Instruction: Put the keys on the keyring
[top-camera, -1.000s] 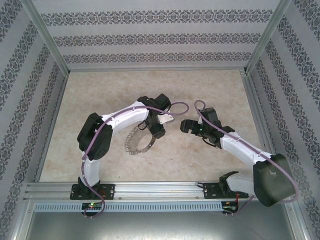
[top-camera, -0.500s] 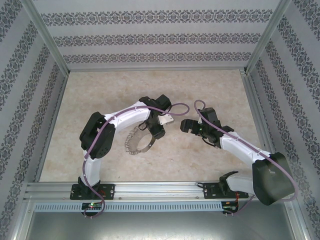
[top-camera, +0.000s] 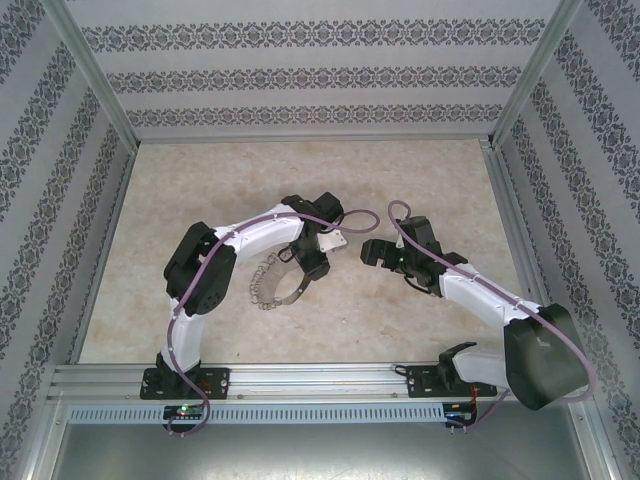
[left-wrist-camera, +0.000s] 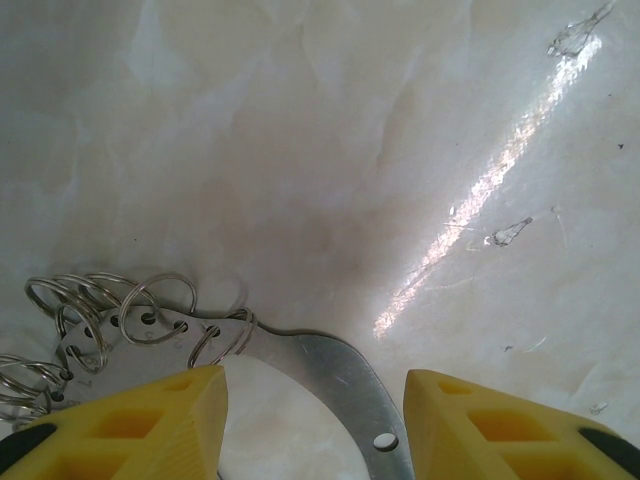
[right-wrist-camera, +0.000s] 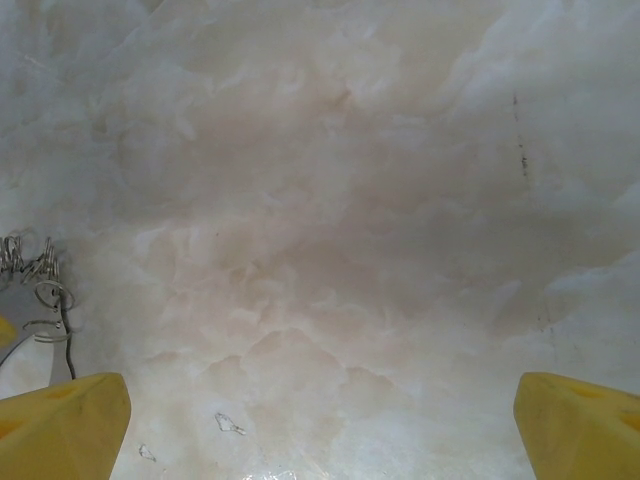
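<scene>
Grey keyring (left-wrist-camera: 350, 385) rim sits inside parted left pincer (left-wrist-camera: 312, 380); right pincer (right-wrist-camera: 322, 390) gapes over table (right-wrist-camera: 320, 200).

No text, label, brand, number or sign can be read in any of the views.
</scene>
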